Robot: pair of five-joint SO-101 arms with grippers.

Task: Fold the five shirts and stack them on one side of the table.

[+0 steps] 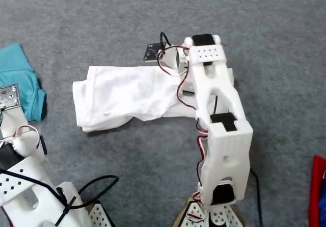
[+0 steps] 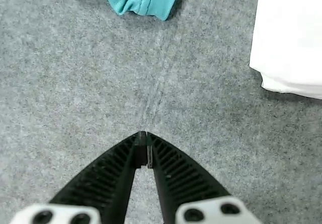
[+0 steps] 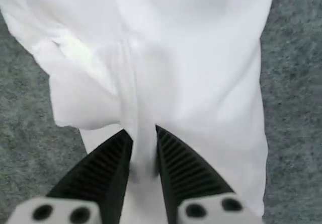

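Two grippers, diff. jobs: our right gripper (image 3: pixel 143 151) is clenched on a pinch of the white shirt (image 1: pixel 127 94) mid-frame, prob. to pull a fold over, while our left gripper (image 2: pixel 142 151) hangs clenched & empty over the table (image 2: pixel 75 83) near the teal shirt (image 1: pixel 20 79) at left edge.

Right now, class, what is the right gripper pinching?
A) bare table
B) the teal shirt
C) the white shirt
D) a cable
C: in the right wrist view, a raised fold of the white shirt is caught between the two fingers of the right gripper.
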